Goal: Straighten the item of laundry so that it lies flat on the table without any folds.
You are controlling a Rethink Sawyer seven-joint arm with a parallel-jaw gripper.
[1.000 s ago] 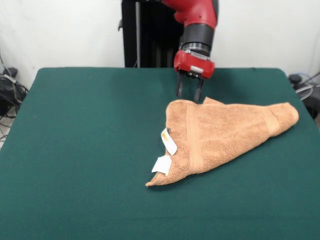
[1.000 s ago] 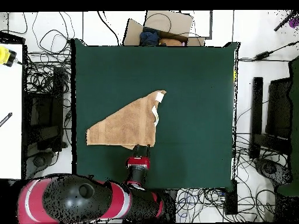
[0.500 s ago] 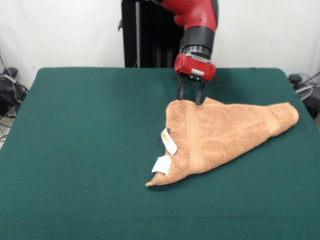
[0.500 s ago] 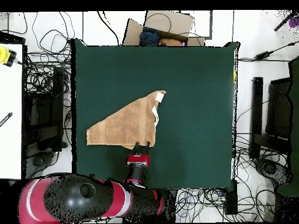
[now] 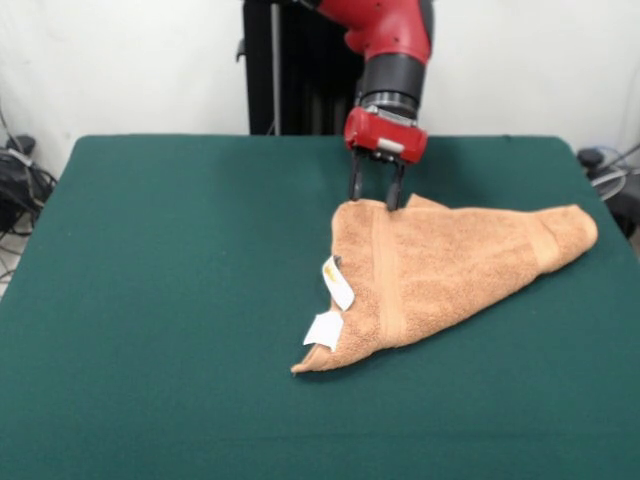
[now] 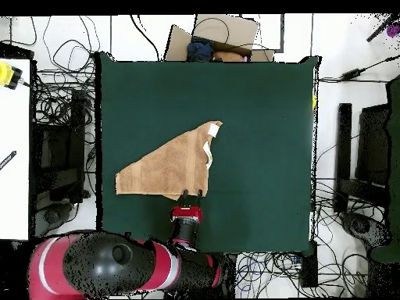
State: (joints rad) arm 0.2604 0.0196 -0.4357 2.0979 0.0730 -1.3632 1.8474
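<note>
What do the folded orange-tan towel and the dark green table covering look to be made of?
The orange-tan towel looks like terry cloth: nubby looped pile, flatter woven bands, small white tags at one edge. The dark green table covering looks like felt or similar matte cloth: even, no sheen, no visible weave.

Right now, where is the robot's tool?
In the front view the tool hangs open at the towel's far edge, near its left corner, on the green table.
</note>
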